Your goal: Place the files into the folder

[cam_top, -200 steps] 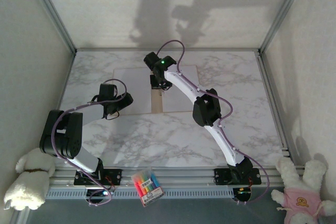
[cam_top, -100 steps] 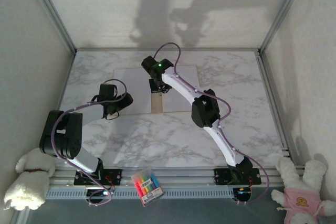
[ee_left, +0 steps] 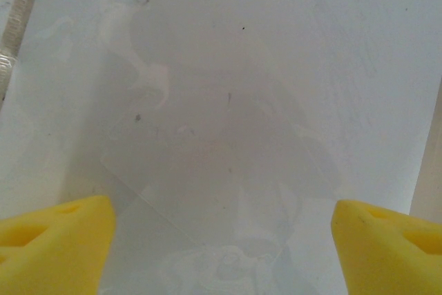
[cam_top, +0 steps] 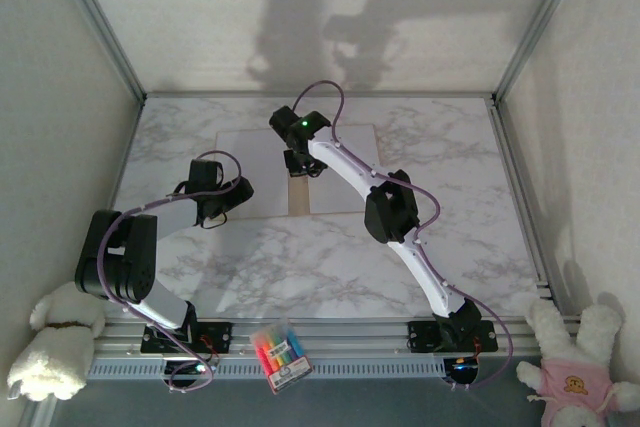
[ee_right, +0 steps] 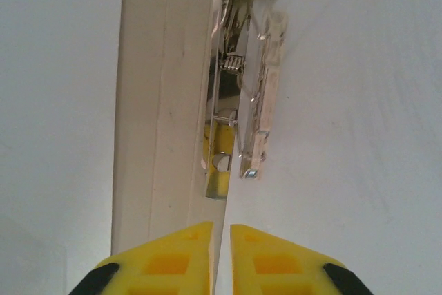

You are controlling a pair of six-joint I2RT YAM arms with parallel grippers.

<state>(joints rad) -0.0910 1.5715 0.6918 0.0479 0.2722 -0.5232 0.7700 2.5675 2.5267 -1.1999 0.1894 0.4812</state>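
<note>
The folder (cam_top: 298,199) lies open mid-table, and its tan spine (ee_right: 148,101) shows between white files (cam_top: 345,187) that cover both leaves. My right gripper (cam_top: 300,162) hovers over the spine near its far end. In the right wrist view its yellow fingers (ee_right: 173,260) stand a thin slit apart just short of the metal clip (ee_right: 242,88). The right sheet's edge runs into that slit (ee_right: 221,240). My left gripper (cam_top: 213,209) is wide open over the left sheet (ee_left: 242,67), with nothing between its pads (ee_left: 55,240).
A pack of coloured markers (cam_top: 278,355) lies at the near rail between the arm bases. Plush toys sit at the near left (cam_top: 50,347) and the near right (cam_top: 580,357). Aluminium frame posts and white walls close in the marble table (cam_top: 450,147).
My right gripper shifted slightly left over the spine, and its fingers have parted from shut to a thin slit. The left arm has stayed still.
</note>
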